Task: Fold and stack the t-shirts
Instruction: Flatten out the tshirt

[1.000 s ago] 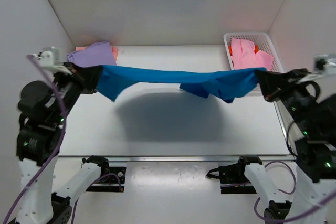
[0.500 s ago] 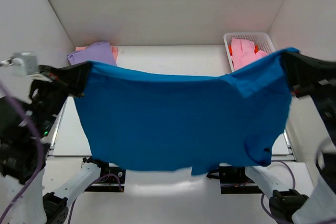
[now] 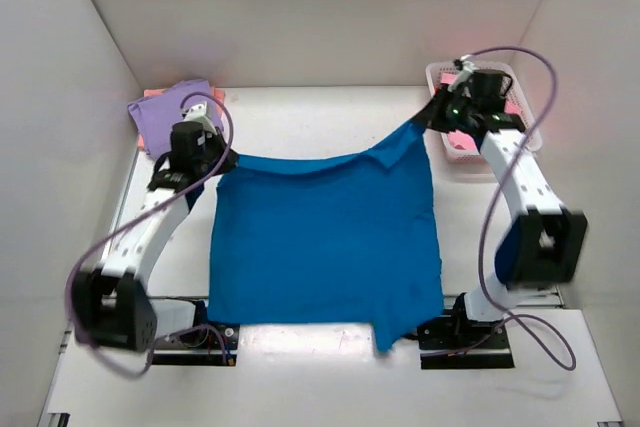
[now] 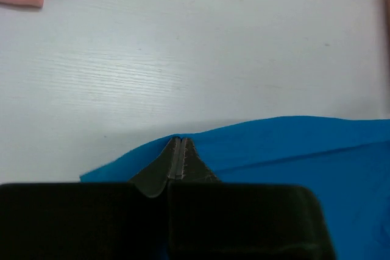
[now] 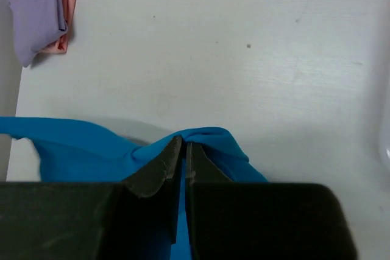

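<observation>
Left jaws pressed together on far-left corner of blue t-shirt (image 3: 325, 242); right jaws likewise pinching a bunched far-right corner. Far hem runs between the two sets of jaws, sagging slightly. Rest of shirt lies spread on table (image 3: 300, 117) on the near side of both jaws, near hem hanging over the table edge. Cloth right under each grip hidden by the dark finger housings in wrist views. Lavender t-shirt (image 3: 165, 107) beyond left jaws, atop salmon t-shirt (image 3: 155, 94), only an edge showing. White basket (image 3: 452, 154) just behind right jaws, mostly covered by the arm; pink cloth (image 3: 458, 137) inside seen only in slivers
</observation>
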You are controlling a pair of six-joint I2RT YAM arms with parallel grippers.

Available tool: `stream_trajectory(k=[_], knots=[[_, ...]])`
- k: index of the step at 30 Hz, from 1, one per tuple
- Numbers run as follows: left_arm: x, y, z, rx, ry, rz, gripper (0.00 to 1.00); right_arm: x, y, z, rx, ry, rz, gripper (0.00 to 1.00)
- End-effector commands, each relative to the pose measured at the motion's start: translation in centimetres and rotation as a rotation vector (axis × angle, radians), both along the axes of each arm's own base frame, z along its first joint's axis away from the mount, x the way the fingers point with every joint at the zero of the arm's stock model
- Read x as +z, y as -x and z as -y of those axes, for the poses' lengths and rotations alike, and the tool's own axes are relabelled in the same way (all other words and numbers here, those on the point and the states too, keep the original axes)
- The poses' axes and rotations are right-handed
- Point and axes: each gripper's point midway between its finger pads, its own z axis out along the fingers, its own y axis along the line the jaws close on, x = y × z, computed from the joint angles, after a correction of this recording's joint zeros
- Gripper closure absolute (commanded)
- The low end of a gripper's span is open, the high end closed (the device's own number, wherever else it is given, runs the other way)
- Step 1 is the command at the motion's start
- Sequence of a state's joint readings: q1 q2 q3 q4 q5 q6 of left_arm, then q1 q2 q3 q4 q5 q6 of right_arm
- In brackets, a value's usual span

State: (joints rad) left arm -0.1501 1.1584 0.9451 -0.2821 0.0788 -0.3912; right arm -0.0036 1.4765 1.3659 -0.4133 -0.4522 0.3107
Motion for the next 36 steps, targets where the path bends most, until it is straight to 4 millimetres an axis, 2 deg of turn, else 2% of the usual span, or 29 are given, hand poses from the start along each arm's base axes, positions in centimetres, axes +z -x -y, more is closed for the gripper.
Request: stream_trajectory(k=[1,2,3,4,5,6,7,8,9,10,11,12,13,14,15,16,18,19,20,21,22,23,24,25,26,28,32,36], knots=[[0.2,-5.5,-0.5,0.037,0.044,0.111,1.00,3.9,-6.2,-1.8,0.077,-0.071,0.173,1.00],[-1.4,-7.5,-1.0,0.069,0.037,0.064,1.00,2.9,-8.7,-1.7,0.049,-0.081,0.137,1.00],[-4.5,-8.9,-1.6,0.086,0.024,-0.015,1.00,-0.7,-11.2,-2.2,0.050,-0.063,0.065,1.00],[-2.6,-10.8,-1.6,0.076,0.012,0.016,1.00,2.8,-13.1,-2.2,0.060,-0.003,0.122,1.00],[-2.6,-13.3,-2.3,0.097,-0.002,0.009,0.94,3.9,-15.8,-3.3,0.077,0.028,0.116,0.94],[-4.8,-14.0,-2.2,0.090,-0.014,-0.060,0.68,-1.2,-18.9,-3.9,0.070,0.072,0.042,0.80],[-3.2,-15.3,-2.3,0.093,-0.018,-0.033,0.54,4.1,-20.3,-2.9,0.021,0.061,0.164,0.73],[-2.9,-16.0,-1.9,0.082,-0.006,-0.029,0.43,3.4,-20.9,-3.2,0.020,-0.007,0.153,0.65],[-2.5,-16.1,-1.6,0.064,0.010,-0.022,0.39,3.9,-20.7,-2.3,0.003,-0.032,0.157,0.58],[-2.2,-16.0,-1.4,0.067,0.029,-0.007,0.36,2.9,-20.6,-2.0,-0.022,-0.046,0.129,0.55],[-2.3,-15.1,-1.6,0.065,0.040,-0.008,0.33,0.8,-20.5,-1.9,-0.035,-0.026,0.090,0.52],[-1.1,-14.4,-1.6,0.061,0.047,0.021,0.33,1.8,-19.8,-2.2,-0.037,-0.007,0.105,0.50],[-1.8,-13.5,-1.8,0.066,0.042,0.002,0.34,1.0,-18.9,-2.9,-0.034,0.045,0.086,0.49],[-1.6,-12.2,-2.3,0.080,0.022,0.007,0.34,0.4,-18.5,-2.4,-0.057,0.085,0.066,0.47],[-2.1,-10.7,-2.6,0.087,0.008,-0.011,0.34,0.7,-17.5,-3.5,-0.031,0.124,0.070,0.45],[-2.7,-9.6,-2.8,0.087,-0.008,-0.040,0.34,1.7,-16.6,-3.3,-0.038,0.163,0.085,0.45],[-3.3,-6.3,-3.2,0.067,-0.047,-0.076,0.34,0.5,-14.6,-3.4,-0.037,0.221,0.041,0.45],[-4.2,-5.2,-3.5,0.071,-0.054,-0.118,0.34,2.5,-13.2,-3.2,-0.049,0.243,0.070,0.45],[-4.8,-3.5,-3.5,0.067,-0.073,-0.140,0.32,0.4,-12.0,-2.5,-0.066,0.275,0.015,0.45],[-5.4,-2.1,-3.7,0.065,-0.081,-0.155,0.33,-0.9,-10.1,-1.8,-0.070,0.289,-0.024,0.45],[-6.2,-0.3,-3.0,0.042,-0.083,-0.178,0.33,-1.9,-7.8,-1.4,-0.066,0.273,-0.063,0.45],[-7.0,0.8,-3.1,0.037,-0.100,-0.209,0.34,-2.6,-6.9,-0.8,-0.082,0.252,-0.089,0.46],[-7.5,1.9,-2.8,0.032,-0.104,-0.219,0.35,-3.1,-4.5,0.1,-0.095,0.244,-0.106,0.46],[-9.5,4.7,-2.6,0.017,-0.147,-0.312,0.35,-3.6,-0.2,0.8,-0.142,0.203,-0.140,0.48],[-10.4,6.0,-2.6,0.010,-0.153,-0.361,0.35,-6.7,2.0,1.0,-0.149,0.190,-0.222,0.47],[-11.8,7.5,-2.7,0.006,-0.177,-0.428,0.34,-9.4,6.5,1.8,-0.177,0.173,-0.295,0.48],[-13.7,9.9,-2.6,-0.035,-0.218,-0.531,0.35,-13.3,12.4,2.5,-0.213,0.178,-0.432,0.48],[-15.3,12.3,-2.5,-0.067,-0.293,-0.621,0.35,-15.6,16.6,3.0,-0.237,0.201,-0.560,0.47]])
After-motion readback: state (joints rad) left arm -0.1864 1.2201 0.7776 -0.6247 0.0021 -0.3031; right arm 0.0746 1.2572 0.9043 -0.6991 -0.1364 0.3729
